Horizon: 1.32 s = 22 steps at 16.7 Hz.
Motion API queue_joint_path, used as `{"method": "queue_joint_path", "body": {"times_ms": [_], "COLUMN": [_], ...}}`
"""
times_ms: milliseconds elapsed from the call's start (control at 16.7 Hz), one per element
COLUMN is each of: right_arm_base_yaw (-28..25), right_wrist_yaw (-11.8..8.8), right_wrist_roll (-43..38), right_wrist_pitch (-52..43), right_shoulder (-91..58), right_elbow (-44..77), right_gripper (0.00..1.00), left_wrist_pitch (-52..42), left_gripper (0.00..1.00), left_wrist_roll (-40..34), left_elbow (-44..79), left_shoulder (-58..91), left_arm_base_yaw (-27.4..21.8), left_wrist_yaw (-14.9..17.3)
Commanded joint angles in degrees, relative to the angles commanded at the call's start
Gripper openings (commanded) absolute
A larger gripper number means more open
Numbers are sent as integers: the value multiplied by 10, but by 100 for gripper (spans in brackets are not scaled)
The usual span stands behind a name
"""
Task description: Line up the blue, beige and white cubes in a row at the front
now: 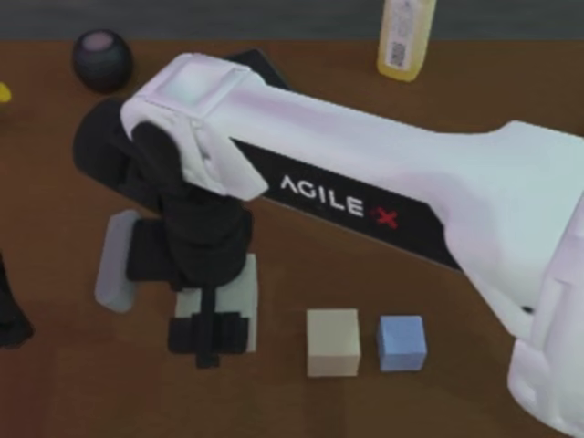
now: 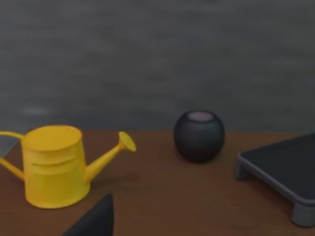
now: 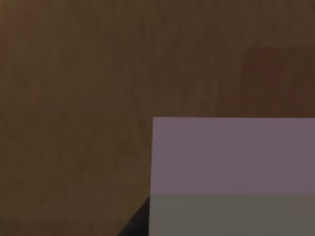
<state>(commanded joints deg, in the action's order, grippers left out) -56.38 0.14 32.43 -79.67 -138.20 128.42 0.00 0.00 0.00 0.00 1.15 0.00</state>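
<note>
The right gripper (image 1: 208, 333) is over the white cube (image 1: 245, 301); I cannot tell its jaws. At 3 o'clock stand the beige cube (image 1: 333, 341) and blue cube (image 1: 401, 342).

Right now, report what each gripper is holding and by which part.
The right gripper sits down over the white cube, but whether it grips it cannot be told. The left gripper at the table's left edge shows no hold.

Top view looks down at a slant; left wrist low, level across table (image 2: 162, 196); right wrist very close, perhaps downward.
</note>
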Motion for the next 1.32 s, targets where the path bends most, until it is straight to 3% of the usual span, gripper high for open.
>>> {"method": "queue_joint_path", "body": {"times_ms": [480,780,1320], "right_arm_base_yaw": [-2,-3,-3], "right_wrist_yaw": [1,1,1], "right_wrist_roll": [0,1,1], "right_wrist_pitch": [135,150,150], "right_shoulder": [-9,-13,-13], "right_elbow": [-125,-139,-139], "right_gripper": [0,0,68], "left_wrist_pitch": [0,0,0], "left_gripper": [100,100,100], "left_wrist_roll": [0,0,0], "left_elbow": [0,0,0], "left_shoulder": [0,0,0], "left_arm_base_yaw": [0,0,0], "left_wrist_yaw": [0,0,0]}}
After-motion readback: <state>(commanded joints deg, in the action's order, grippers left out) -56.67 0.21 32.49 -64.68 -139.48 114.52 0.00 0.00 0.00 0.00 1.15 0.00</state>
